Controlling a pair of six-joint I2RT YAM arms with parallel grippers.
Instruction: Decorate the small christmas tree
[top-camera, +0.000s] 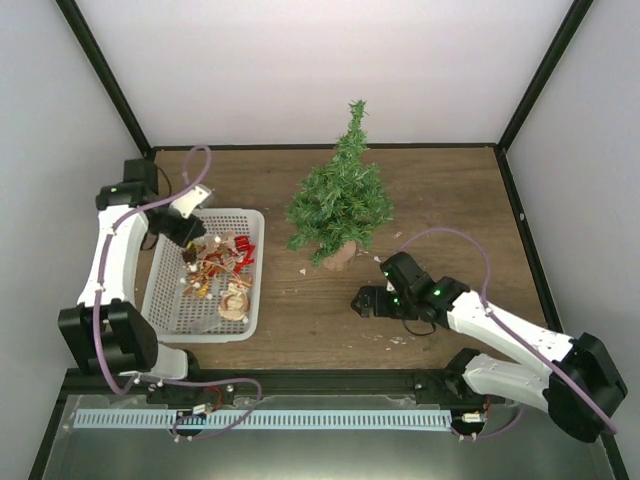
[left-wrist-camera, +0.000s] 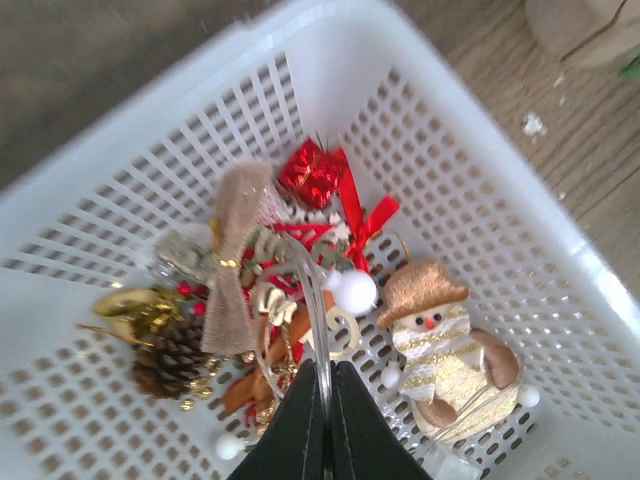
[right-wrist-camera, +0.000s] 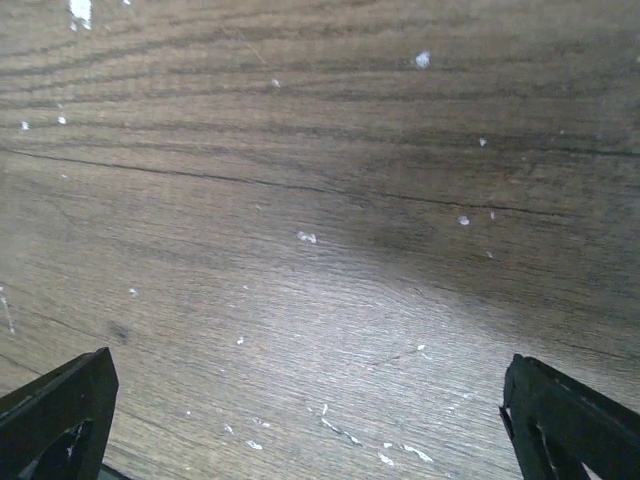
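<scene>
Two sets of fingers share a wooden tabletop (top-camera: 440, 200). At its centre-back the small christmas tree (top-camera: 341, 195) stands upright, long axis vertical, roughly 2 o'clock from the left fingers (left-wrist-camera: 298, 425) and 11 o'clock from the right fingers (right-wrist-camera: 565, 415), which are nearer but spread wide over bare wood. Over the white basket (top-camera: 165, 300) at 9 o'clock, the left fingers are pressed together, apparently pinching a thin cord loop (left-wrist-camera: 316, 300) beside the snowman ornament (left-wrist-camera: 440, 350).

table (right-wrist-camera: 300, 200): matt grained wood
basket (left-wrist-camera: 330, 70): white perforated plastic
small christmas tree (top-camera: 340, 200): bristly, matt
bow (left-wrist-camera: 240, 250): coarse burlap
</scene>
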